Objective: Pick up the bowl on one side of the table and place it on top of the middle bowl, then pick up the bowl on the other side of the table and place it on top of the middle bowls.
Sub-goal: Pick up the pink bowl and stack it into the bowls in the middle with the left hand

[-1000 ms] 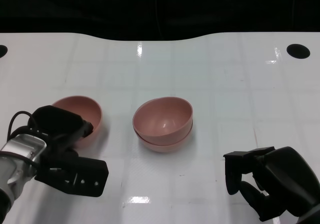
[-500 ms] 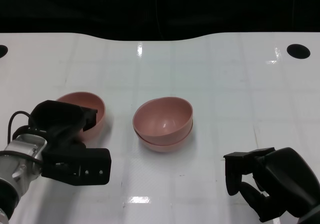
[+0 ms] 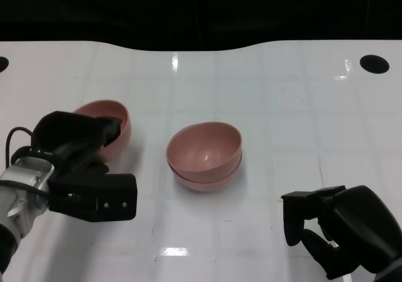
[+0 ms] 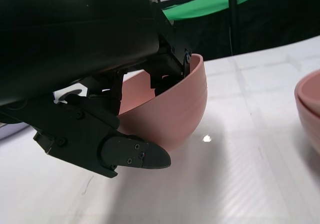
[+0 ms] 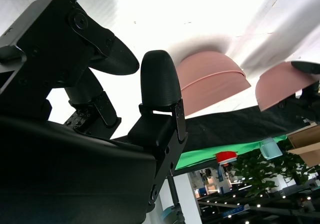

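Left hand (image 4: pixel 100 99) grips tilted side bowl (image 4: pixel 170 114) rim.

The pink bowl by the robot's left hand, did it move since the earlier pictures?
Yes. The left hand grips the pink plastic bowl by its rim and has tipped it and lifted it off the white table. The stacked pink bowls in the middle and the right hand stayed put.

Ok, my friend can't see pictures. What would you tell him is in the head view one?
The robot's left hand grips a pink bowl by its rim and has it tilted just above the white table. Beside it, in the middle, sits a stack of two pink bowls. The right hand holds nothing, low at the near right.
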{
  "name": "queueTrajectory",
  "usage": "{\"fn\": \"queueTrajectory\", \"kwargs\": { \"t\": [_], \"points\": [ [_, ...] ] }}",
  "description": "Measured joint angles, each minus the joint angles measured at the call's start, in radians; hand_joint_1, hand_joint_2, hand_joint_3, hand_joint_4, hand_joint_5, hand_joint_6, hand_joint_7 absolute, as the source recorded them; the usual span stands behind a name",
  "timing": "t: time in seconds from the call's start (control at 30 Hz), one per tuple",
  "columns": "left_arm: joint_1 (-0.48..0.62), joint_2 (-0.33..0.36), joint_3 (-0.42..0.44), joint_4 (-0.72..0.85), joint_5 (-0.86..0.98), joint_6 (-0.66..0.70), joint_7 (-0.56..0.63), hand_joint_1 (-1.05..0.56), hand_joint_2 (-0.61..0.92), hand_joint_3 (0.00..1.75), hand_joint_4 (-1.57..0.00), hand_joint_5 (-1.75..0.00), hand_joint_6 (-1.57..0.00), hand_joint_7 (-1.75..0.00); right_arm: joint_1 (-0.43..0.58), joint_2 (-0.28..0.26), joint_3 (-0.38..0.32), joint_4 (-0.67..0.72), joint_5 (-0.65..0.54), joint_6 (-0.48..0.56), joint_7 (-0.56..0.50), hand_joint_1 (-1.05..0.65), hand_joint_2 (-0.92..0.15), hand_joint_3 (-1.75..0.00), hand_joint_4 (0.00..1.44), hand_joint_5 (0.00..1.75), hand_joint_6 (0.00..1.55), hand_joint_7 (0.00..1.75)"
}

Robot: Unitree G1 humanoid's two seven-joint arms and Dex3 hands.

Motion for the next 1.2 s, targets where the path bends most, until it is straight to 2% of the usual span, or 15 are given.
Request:
{"fn": "queueTrajectory", "kwargs": {
  "t": [0.03, 0.1, 0.17, 0.23, 0.3, 0.37, 0.47, 0.9, 1.1, 1.2],
  "points": [
    [0.003, 0.006, 0.003, -0.018, -0.001, 0.005, -0.009, -0.23, 0.84, 0.5, -0.81, -1.75, -0.62, -1.6, 0.0, 0.0, 0.0, 0.001, 0.0, -0.001, 0.0, -0.11, -0.19, -1.49, 0.97, 1.75, 0.81, 1.56],
    [0.009, 0.019, 0.009, -0.052, -0.003, 0.015, -0.03, -0.25, 0.86, 0.41, -0.78, -1.75, -0.69, -1.39, -0.001, 0.0, 0.0, 0.001, 0.0, -0.001, -0.002, -0.11, -0.19, -1.49, 0.97, 1.75, 0.81, 1.56],
    [0.016, 0.029, 0.02, -0.087, -0.003, 0.032, -0.054, -0.26, 0.91, 0.23, -0.79, -1.75, -0.79, -1.1, -0.001, 0.0, 0.0, 0.001, -0.001, -0.001, -0.002, -0.12, -0.19, -1.49, 0.97, 1.75, 0.81, 1.55],
    [0.023, 0.037, 0.026, -0.118, -0.003, 0.048, -0.072, -0.26, 0.92, 0.17, -0.8, -1.75, -0.8, -1.08, -0.001, 0.0, 0.0, 0.001, -0.001, -0.001, -0.002, -0.12, -0.19, -1.49, 0.97, 1.75, 0.81, 1.55],
    [0.029, 0.046, 0.027, -0.147, -0.001, 0.056, -0.082, -0.26, 0.92, 0.15, -0.81, -1.75, -0.82, -1.09, -0.001, 0.0, 0.0, 0.002, -0.001, -0.001, -0.002, -0.12, -0.19, -1.49, 0.97, 1.75, 0.81, 1.55],
    [0.032, 0.056, 0.029, -0.172, -0.001, 0.054, -0.083, -0.23, 0.92, 0.2, -0.82, -1.75, -0.65, -1.58, -0.001, 0.0, 0.0, 0.002, -0.001, -0.001, -0.002, -0.12, -0.18, -1.49, 0.97, 1.75, 0.81, 1.55],
    [0.032, 0.06, 0.038, -0.199, 0.0, 0.046, -0.081, -0.22, 0.9, 0.23, -0.83, -1.75, -0.59, -1.73, -0.001, 0.0, 0.0, 0.002, -0.001, -0.001, -0.003, -0.12, -0.18, -1.49, 0.97, 1.75, 0.82, 1.56],
    [0.033, 0.075, 0.074, -0.358, -0.009, 0.018, -0.122, -0.23, 0.87, 0.27, -0.85, -1.75, -0.62, -1.7, -0.002, 0.001, 0.0, 0.003, -0.002, -0.001, -0.006, -0.11, -0.19, -1.48, 0.97, 1.75, 0.81, 1.56],
    [0.033, 0.075, 0.093, -0.415, -0.032, 0.005, -0.162, -0.24, 0.9, 0.31, -0.85, -1.75, -0.64, -1.71, -0.005, 0.002, 0.0, 0.003, -0.002, 0.008, -0.002, -0.12, -0.19, -1.48, 0.97, 1.75, 0.81, 1.55],
    [0.033, 0.074, 0.1, -0.437, -0.039, 0.0, -0.179, -0.24, 0.86, 0.35, -0.86, -1.75, -0.67, -1.69, -0.007, 0.002, 0.001, 0.003, -0.002, 0.008, -0.003, -0.12, -0.19, -1.48, 0.97, 1.75, 0.82, 1.55]
  ]
}}
